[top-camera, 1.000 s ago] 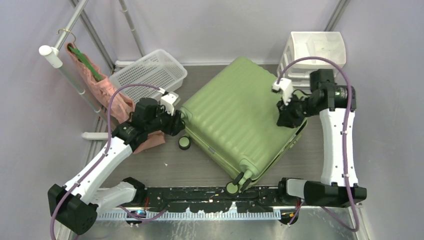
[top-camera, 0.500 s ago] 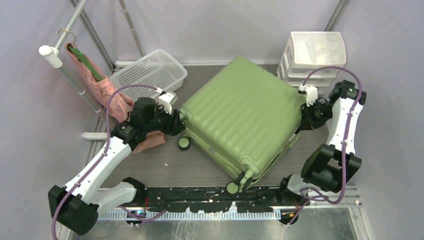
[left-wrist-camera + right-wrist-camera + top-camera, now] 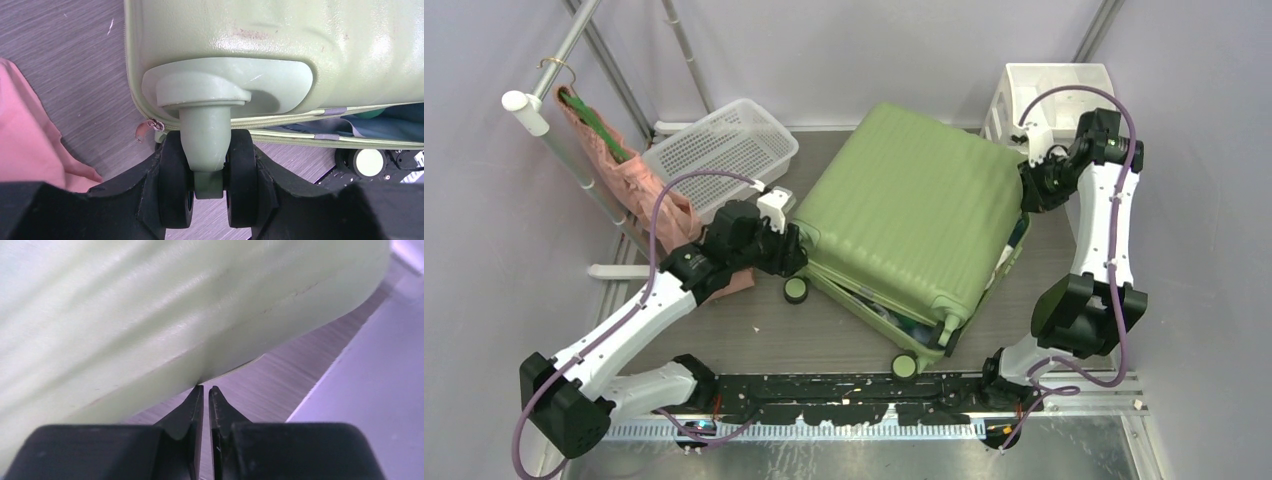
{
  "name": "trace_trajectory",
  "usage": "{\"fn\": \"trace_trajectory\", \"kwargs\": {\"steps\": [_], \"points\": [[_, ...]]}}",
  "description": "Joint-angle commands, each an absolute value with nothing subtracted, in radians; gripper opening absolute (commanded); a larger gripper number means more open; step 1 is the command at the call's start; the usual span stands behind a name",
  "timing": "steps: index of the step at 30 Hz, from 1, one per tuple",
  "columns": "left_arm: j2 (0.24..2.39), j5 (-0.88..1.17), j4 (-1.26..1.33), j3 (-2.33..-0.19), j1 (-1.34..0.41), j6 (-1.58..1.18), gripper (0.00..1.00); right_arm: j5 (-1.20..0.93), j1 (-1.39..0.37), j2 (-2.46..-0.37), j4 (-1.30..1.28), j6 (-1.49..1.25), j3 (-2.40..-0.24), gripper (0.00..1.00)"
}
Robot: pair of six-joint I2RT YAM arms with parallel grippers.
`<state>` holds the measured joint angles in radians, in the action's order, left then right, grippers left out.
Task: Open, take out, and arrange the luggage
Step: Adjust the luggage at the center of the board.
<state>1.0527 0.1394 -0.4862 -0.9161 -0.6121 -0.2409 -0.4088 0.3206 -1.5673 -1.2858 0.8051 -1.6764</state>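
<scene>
On the light-green ribbed hard-shell suitcase (image 3: 902, 235), lid (image 3: 924, 180) now ajar.
Left gripper (image 3: 207, 172) clamps its wheel (image 3: 172, 187); right gripper (image 3: 206, 390) clenched at the rim.

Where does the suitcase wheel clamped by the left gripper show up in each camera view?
Left wrist: bottom centre, the twin black wheel sits between the left gripper fingers.
Top external: left of centre, at the left corner of the luggage, mostly hidden by that gripper.
Right wrist: not in view.
Shared landmark: the light-green shell of the luggage, seen in all three views.
</scene>
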Motion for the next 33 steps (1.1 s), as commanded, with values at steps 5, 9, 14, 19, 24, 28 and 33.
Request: {"fn": "trace_trajectory", "kwargs": {"steps": [5, 9, 14, 19, 24, 28, 33], "points": [[1.068, 0.307, -0.348, -0.949, -0.746, -0.294, 0.00, -0.434, 0.276, -1.495, -1.379, 0.868, -1.791, 0.23], [1.071, 0.347, -0.330, -0.991, -0.753, -0.306, 0.00, -0.437, 0.275, -1.407, -1.400, 0.882, -1.821, 0.36], [1.045, 0.337, -0.337, -1.051, -0.753, -0.295, 0.00, -0.581, 0.198, -1.373, -1.538, 0.945, -1.907, 0.50], [0.993, 0.238, -0.404, -1.048, -0.752, -0.245, 0.00, -0.594, -0.037, -1.362, -1.552, 0.954, -1.858, 0.67], [0.938, 0.202, -0.407, -1.012, -0.743, -0.260, 0.00, -0.606, -0.260, -1.403, -1.547, 0.907, -1.868, 0.72], [0.914, 0.226, -0.367, -1.014, -0.741, -0.297, 0.00, -0.623, -0.398, -1.422, -1.550, 0.927, -1.856, 0.75], [0.921, 0.260, -0.364, -1.022, -0.733, -0.323, 0.03, -0.686, -0.550, -1.405, -1.610, 1.047, -1.810, 0.80]]}}
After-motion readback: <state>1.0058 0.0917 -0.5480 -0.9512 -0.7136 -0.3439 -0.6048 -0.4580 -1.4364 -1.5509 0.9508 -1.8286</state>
